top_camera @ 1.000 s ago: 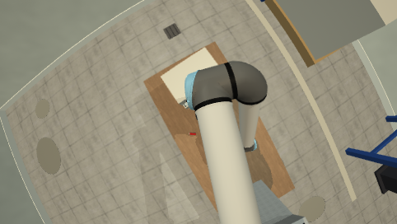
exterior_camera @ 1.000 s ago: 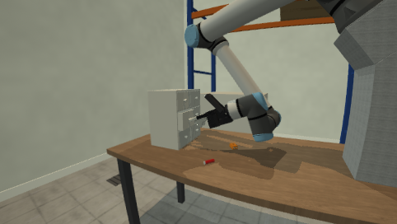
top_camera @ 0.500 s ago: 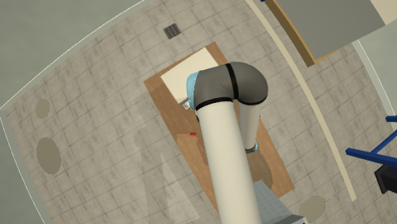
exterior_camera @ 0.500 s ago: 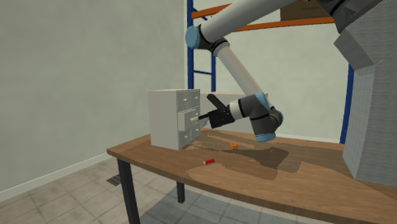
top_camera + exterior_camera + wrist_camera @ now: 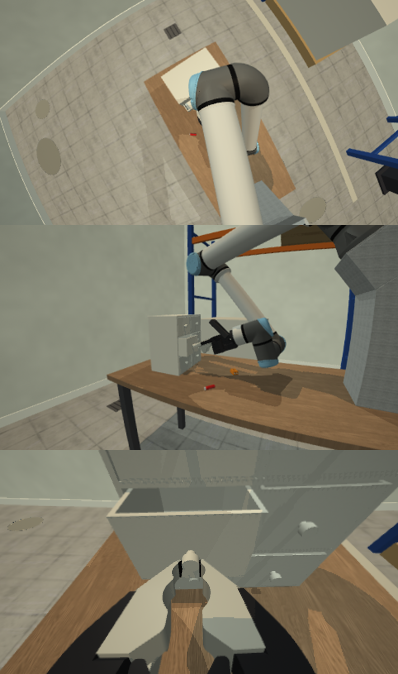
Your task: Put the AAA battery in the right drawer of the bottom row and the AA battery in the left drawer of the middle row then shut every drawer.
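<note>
The white chest (image 5: 182, 74) (image 5: 163, 342) stands upright at the table's far end. Its left middle-row drawer (image 5: 188, 106) (image 5: 186, 347) (image 5: 165, 532) is pulled partly out, and the part of its inside that shows looks empty. My gripper (image 5: 202, 344) (image 5: 191, 561) is shut on that drawer's knob (image 5: 190, 556). The right bottom-row drawer (image 5: 300, 566) is flush. A red battery (image 5: 193, 134) (image 5: 210, 387) lies on the table in front of the chest; its size class cannot be told. I cannot make out a second battery.
A small orange object (image 5: 234, 371) lies on the table (image 5: 281, 182) (image 5: 248, 407), beyond the red battery in the exterior view. The right middle drawer (image 5: 320, 507) looks flush beside the open one. The arm hides much of the table from above. Blue shelving stands behind.
</note>
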Robot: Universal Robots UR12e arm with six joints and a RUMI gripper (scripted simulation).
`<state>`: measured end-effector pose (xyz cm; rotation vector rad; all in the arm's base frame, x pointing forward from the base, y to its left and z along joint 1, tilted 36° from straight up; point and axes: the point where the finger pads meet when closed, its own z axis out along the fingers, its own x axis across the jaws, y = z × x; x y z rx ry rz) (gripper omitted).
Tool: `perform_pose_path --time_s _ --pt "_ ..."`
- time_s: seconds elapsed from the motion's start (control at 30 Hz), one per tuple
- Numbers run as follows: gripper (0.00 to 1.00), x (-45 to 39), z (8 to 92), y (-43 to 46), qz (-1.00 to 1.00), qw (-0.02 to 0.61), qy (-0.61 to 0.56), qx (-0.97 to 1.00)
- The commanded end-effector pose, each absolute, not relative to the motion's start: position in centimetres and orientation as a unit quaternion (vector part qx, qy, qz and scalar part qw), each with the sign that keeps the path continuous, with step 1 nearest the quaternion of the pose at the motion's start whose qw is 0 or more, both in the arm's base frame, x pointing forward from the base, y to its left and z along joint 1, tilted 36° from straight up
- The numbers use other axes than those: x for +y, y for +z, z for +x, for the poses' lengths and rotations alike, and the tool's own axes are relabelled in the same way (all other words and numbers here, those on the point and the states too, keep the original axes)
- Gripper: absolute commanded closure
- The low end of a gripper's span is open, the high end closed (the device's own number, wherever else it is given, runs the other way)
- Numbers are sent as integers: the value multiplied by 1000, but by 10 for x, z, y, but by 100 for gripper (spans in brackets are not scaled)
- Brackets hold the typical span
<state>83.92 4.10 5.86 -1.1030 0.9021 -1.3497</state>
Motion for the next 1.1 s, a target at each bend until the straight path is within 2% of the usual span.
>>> perform_pose_path --time_s 0.0,1.07 --pt "93 41 837 58 -467 556 -572 382" --pt "93 39 825 49 -467 556 -572 382"
